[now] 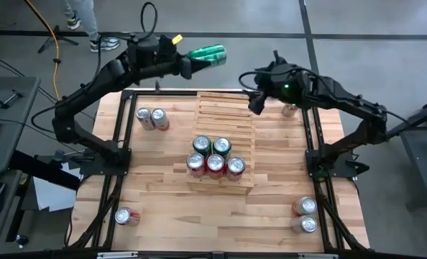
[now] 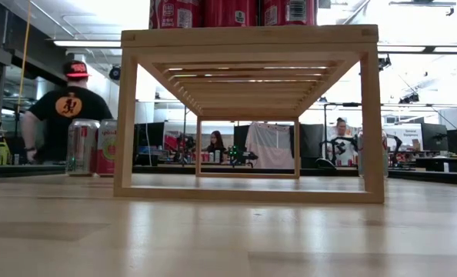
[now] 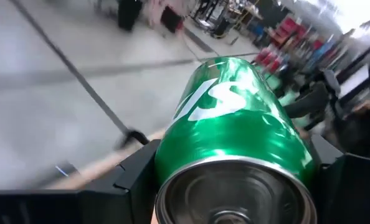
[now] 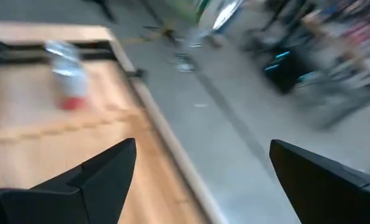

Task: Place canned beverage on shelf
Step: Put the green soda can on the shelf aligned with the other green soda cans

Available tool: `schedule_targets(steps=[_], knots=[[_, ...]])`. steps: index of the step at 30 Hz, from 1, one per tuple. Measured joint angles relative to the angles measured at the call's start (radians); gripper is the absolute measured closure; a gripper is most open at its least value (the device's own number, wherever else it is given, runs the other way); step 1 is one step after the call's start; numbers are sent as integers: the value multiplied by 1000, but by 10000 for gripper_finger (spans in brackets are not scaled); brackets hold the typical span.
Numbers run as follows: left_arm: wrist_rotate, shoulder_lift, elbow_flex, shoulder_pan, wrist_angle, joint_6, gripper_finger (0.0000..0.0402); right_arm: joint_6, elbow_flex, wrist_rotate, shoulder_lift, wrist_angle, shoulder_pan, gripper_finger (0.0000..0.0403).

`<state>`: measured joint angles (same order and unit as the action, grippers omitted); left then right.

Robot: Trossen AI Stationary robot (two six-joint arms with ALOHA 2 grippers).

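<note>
A green can (image 1: 208, 54) lies on its side in the air just past the table's far edge, with my left gripper (image 1: 193, 60) shut on it. In the left wrist view one round end of the green can (image 3: 235, 149) faces the camera. The pale slatted shelf (image 1: 224, 119) stands mid-table with several red and green cans (image 1: 213, 155) upright on its near part. In the low view the shelf (image 2: 248, 38) shows as an open frame. My right gripper (image 1: 256, 104) hangs open above the shelf's far right corner, nothing between its fingers (image 4: 110, 171). My left gripper pinches the green can's curved side (image 3: 166, 155) between its two fingers (image 3: 135, 171), near the end that faces the wrist. The fingers run roughly level along the can. The can is lifted clear and sticks out past the fingertips toward the table's right.
Loose cans stand on the tabletop: two at the far left (image 1: 152, 119), one at the near left (image 1: 125, 216), two at the near right (image 1: 305, 214), one at the far right (image 1: 290, 109). People stand in the room beyond the table.
</note>
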<state>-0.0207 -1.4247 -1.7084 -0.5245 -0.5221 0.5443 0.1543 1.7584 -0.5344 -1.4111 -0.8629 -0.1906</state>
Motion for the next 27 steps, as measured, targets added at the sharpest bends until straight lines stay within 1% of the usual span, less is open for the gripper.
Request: schedule_targets(steps=[2,4,6,9,13,18,23,27], knots=[[-85,-17,0,-31,-18,149,203,109,0,-78,-26,29,8,48],[-158,-39,0,-48,-23,269,203,231,0,-133,-56,76,17,48],[-199,-66,0,-55,-17,342,203,338,0,-171,-89,122,28,48],[-240,-108,0,-62,-14,410,203,466,0,-205,-135,180,44,48],[-264,-141,0,-58,-4,447,203,619,0,-287,-190,244,56,48],[-264,-151,0,-47,-1,444,203,729,0,-332,-245,330,56,48],[-268,-151,0,-35,3,436,203,825,-1,-351,-281,462,45,48],[-293,-150,0,-26,-1,418,203,876,-1,-357,-295,481,32,49]])
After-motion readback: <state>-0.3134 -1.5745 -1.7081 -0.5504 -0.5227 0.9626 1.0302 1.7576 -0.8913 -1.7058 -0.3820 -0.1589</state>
